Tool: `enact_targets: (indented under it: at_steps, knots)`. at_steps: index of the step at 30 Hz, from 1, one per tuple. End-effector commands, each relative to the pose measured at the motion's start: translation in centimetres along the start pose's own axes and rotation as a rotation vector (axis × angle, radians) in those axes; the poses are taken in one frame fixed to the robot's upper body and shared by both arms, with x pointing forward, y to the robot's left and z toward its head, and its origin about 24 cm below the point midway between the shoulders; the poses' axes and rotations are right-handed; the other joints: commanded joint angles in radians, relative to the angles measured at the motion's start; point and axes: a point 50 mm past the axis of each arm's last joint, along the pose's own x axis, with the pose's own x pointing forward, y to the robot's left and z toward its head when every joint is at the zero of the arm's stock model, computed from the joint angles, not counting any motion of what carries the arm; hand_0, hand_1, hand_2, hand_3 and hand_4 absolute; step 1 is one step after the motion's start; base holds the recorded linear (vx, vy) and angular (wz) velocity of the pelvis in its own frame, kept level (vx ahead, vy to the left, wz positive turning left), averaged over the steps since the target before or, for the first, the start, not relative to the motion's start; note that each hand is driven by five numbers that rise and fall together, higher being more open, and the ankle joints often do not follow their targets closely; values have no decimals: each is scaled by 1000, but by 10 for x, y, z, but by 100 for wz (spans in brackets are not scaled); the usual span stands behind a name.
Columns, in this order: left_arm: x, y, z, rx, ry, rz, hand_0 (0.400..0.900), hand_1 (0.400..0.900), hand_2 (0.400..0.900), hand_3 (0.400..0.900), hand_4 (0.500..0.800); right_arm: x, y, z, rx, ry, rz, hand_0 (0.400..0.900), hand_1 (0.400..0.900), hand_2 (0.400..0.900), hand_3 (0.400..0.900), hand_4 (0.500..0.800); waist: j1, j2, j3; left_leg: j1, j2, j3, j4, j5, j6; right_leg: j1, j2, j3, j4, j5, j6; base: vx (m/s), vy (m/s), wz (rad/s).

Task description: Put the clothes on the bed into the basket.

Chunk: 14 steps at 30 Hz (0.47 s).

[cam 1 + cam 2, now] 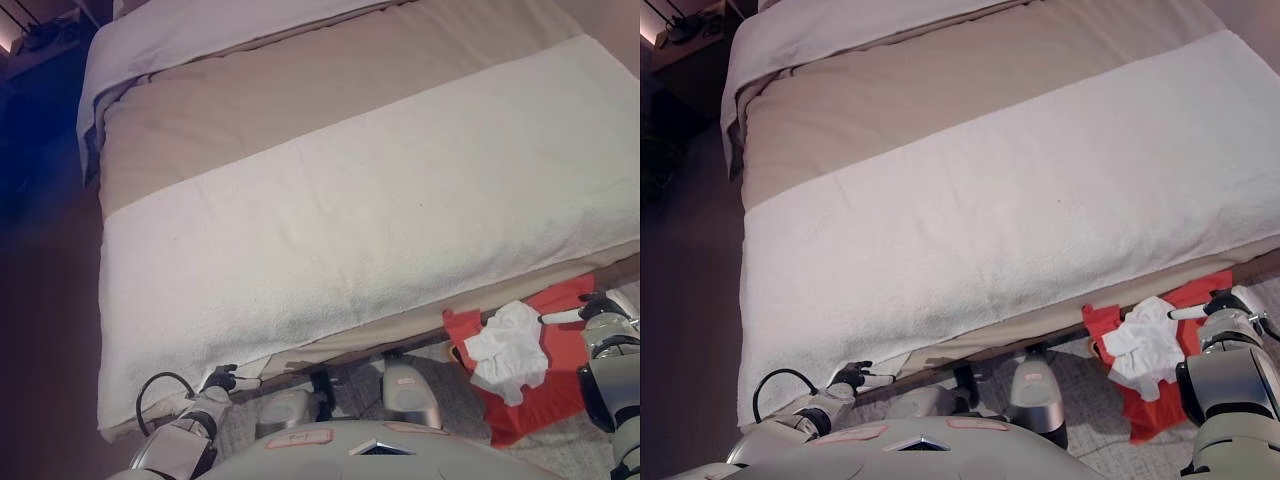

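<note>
nearest, the left hand (853,377) sits low by the bed's near left edge, fingers spread open, holding nothing that shows. at lower right the right hand (1210,307) rests at the rim of the red basket (565,372); whether its fingers grip anything i cannot tell. white clothes (510,350) lie bunched in the basket. beyond, the bed (250,100) carries a white blanket (380,210) across its tan cover.

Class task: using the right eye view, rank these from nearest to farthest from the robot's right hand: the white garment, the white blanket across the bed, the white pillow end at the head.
1. White garment, just left of the right hand, on red cloth.
2. White blanket, across the bed.
3. White pillow end, at the top left.
</note>
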Motion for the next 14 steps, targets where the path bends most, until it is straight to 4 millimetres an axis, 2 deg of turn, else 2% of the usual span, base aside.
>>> enact_targets:
  at_steps: [1, 3, 7, 11, 14]
  knots:
    - [3, 29, -1, 17, 30, 97, 900, 900, 900, 900, 800, -2, -5, 25, -5, -99, -50, 900, 900, 900, 900, 800, 26, -69, 10, 37, -24, -64, 16, -54, -13, -10, -52, 2, 34, 13, 64, -12, -28, -4]
    - [3, 30, -1, -3, 31, 100, 900, 900, 900, 900, 800, -5, 17, 36, -4, -175, 8, 900, 900, 900, 900, 800, 28, -77, 10, 35, -22, -65, 14, -51, -13, -11, -50, 3, 35, 12, 63, -9, -35, 3]
    - [3, 31, -3, -14, 35, 95, 900, 900, 900, 900, 800, -13, 60, 39, -42, -212, 135, 900, 900, 900, 900, 800, 41, -86, 3, 35, -17, -84, 11, -46, -14, 0, -50, -14, 36, 1, 57, 10, -41, 17]
    - [3, 28, -3, -25, 32, 81, 900, 900, 900, 900, 800, -25, 102, 44, 40, -241, 245, 900, 900, 900, 900, 800, 56, -89, -7, 41, -15, -103, 9, -45, -15, 23, -49, -34, 30, -8, 54, 25, -32, 19]
    - [3, 24, -4, -24, 33, 70, 900, 900, 900, 900, 800, -36, 129, 47, 18, -256, 315, 900, 900, 900, 900, 800, 69, -91, -16, 43, -13, -118, 8, -43, -16, 38, -48, -52, 27, -15, 51, 37, -24, 20]
